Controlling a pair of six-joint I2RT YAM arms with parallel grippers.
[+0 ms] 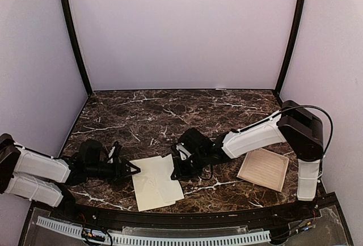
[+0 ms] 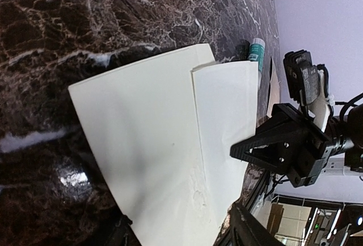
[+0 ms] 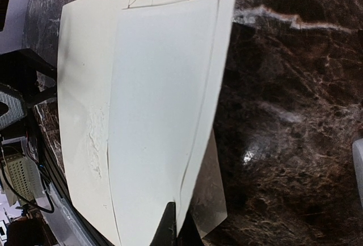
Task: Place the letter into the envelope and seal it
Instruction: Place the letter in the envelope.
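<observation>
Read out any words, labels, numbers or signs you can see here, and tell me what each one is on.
Nothing here can be quoted; no text is legible.
bordered sheet: rows of print, too small to read.
teal and white object at the envelope's far edge: markings too blurred to read.
envelope: a faint raised mark, no letters legible.

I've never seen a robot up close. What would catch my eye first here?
Probably the cream envelope, pale against the dark marble table and lying near its front edge. The left end effector stands open at the envelope's left edge, while the right end effector looks closed on a raised layer at its right side. A bordered sheet lies apart, further right.
</observation>
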